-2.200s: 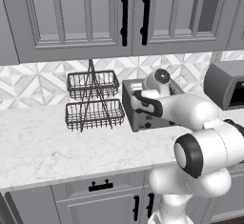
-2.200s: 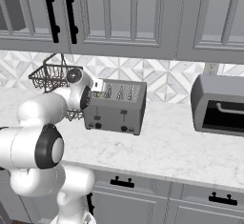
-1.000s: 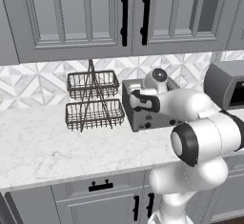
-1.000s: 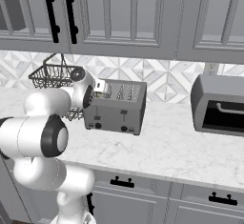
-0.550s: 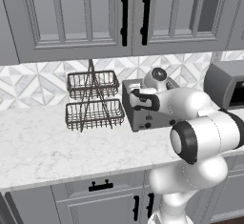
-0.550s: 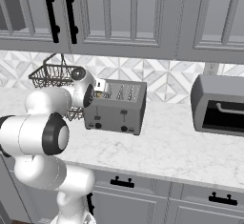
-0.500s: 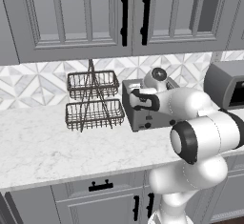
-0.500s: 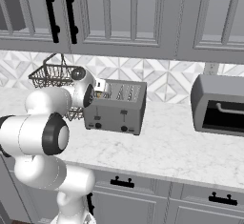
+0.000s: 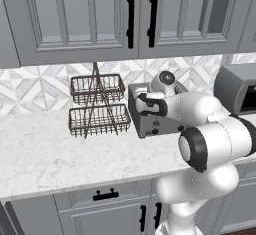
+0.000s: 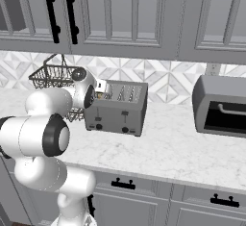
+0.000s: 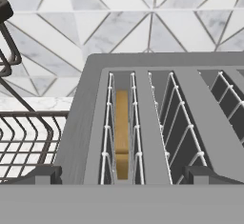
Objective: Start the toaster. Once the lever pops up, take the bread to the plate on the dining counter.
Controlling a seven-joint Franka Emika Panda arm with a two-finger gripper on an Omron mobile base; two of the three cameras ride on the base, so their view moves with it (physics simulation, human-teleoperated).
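Observation:
The grey metal toaster [image 10: 117, 112] stands on the counter against the tiled wall. In the hand view the bread [image 11: 122, 132] sits low in a slot near the left end of the toaster [image 11: 157, 75], showing as a tan strip between the wire guides. My gripper [image 11: 122, 175] hangs just above that end, open, with one fingertip on each side of the slot and nothing between them. The gripper [image 10: 102, 94] is at the toaster's end nearest the wire basket. A small dark lever [image 10: 99, 119] shows on the front face. The plate and dining counter are out of view.
A two-tier black wire basket [image 9: 97, 104] stands close to the left of the toaster [image 9: 150, 124]. A larger grey toaster oven [image 10: 222, 107] sits to the right. Grey cabinets hang above, and white marble counter [image 10: 178, 148] lies in front.
Over the first second the arm's elbow rose a little while the hand stayed over the toaster's end. Nothing has visibly moved in the last half second.

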